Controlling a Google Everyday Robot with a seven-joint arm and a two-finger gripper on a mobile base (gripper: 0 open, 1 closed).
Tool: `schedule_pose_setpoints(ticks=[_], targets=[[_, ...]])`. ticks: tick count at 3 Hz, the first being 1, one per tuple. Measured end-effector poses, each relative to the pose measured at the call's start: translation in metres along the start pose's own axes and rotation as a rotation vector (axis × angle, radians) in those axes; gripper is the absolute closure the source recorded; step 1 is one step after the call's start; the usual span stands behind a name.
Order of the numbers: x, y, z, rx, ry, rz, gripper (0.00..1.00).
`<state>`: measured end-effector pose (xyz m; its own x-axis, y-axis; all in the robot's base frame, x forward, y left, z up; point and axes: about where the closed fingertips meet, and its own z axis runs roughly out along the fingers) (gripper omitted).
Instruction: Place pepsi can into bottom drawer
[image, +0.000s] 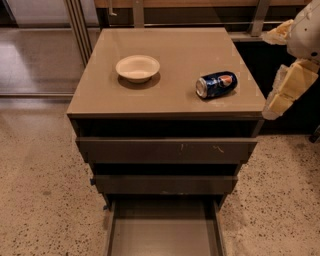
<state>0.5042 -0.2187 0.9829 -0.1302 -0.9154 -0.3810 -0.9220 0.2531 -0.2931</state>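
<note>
The pepsi can (216, 84) lies on its side on the right part of the cabinet top (175, 65), silver end facing left. The bottom drawer (163, 234) is pulled out at the frame's lower edge, and its flat floor is bare. My gripper (268, 74) hangs at the right edge of the view, just past the cabinet's right side and to the right of the can. Its cream fingers (287, 89) stand apart, open and empty, not touching the can.
A cream bowl (137, 67) sits on the left part of the cabinet top. The two upper drawers (165, 150) stand slightly out. Speckled floor surrounds the cabinet. Metal posts and a dark shelf unit stand behind.
</note>
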Motion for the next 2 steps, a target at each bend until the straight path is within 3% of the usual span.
schedule_pose_setpoints(ticks=[1,2], targets=[[-0.011,-0.034,0.031,-0.011,-0.057,-0.006,0.00],[-0.031,-0.068,0.098,-0.078,-0.056,-0.002,0.00]])
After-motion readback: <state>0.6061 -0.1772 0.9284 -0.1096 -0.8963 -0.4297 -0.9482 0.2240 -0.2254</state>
